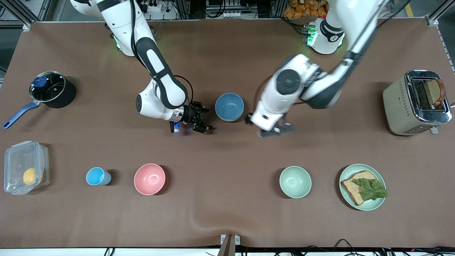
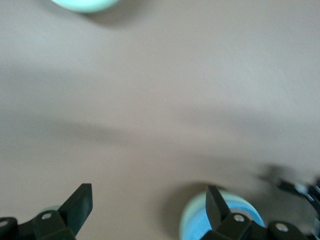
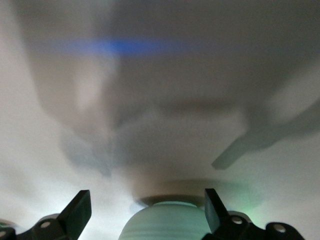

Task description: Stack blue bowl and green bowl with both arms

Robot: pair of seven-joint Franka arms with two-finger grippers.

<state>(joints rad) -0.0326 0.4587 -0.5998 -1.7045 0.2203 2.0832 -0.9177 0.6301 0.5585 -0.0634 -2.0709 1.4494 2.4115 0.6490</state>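
Note:
The blue bowl sits inside the green bowl, and only the green bowl's rim shows under it. My right gripper is open and empty, low beside the stack toward the right arm's end. In the right wrist view the green bowl's outer wall shows between the spread fingers, apart from them. My left gripper is open and empty, beside the stack toward the left arm's end. In the left wrist view the green rim and blue inside show by one finger.
A mintier green bowl, a green plate with bread, a pink bowl and a light-blue cup stand nearer the front camera. A pot and a plastic box are at the right arm's end, a toaster at the left arm's.

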